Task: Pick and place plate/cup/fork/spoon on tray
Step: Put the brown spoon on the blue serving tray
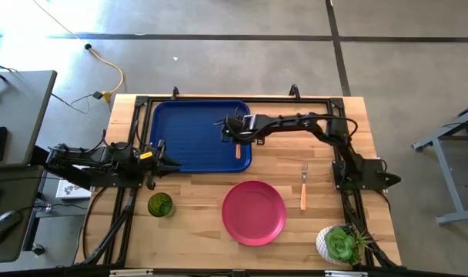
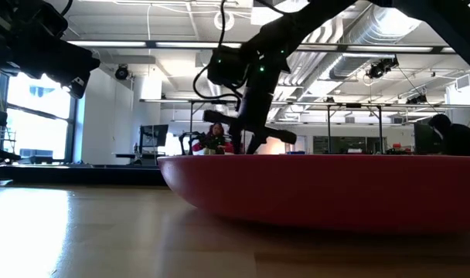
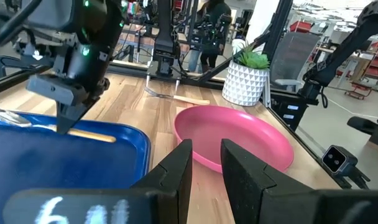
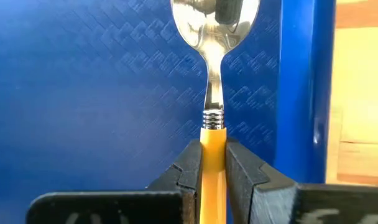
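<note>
Looking down, the right claw (image 1: 235,132) hangs over the tray (image 1: 180,146), while plate (image 1: 254,212), cup (image 1: 160,205) and fork (image 1: 303,186) wait on the tabletop (image 1: 195,204). Its wrist view shows it clamped on the spoon (image 4: 212,93), not released. The left claw (image 3: 206,163) stands apart, empty.

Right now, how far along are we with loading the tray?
Nothing is released on the tray yet. In hand: the right gripper is shut on the spoon, holding it over the tray's right side. Left on the table: the plate, the fork and the cup. The left gripper waits, empty, by the tray's near-left corner.
</note>
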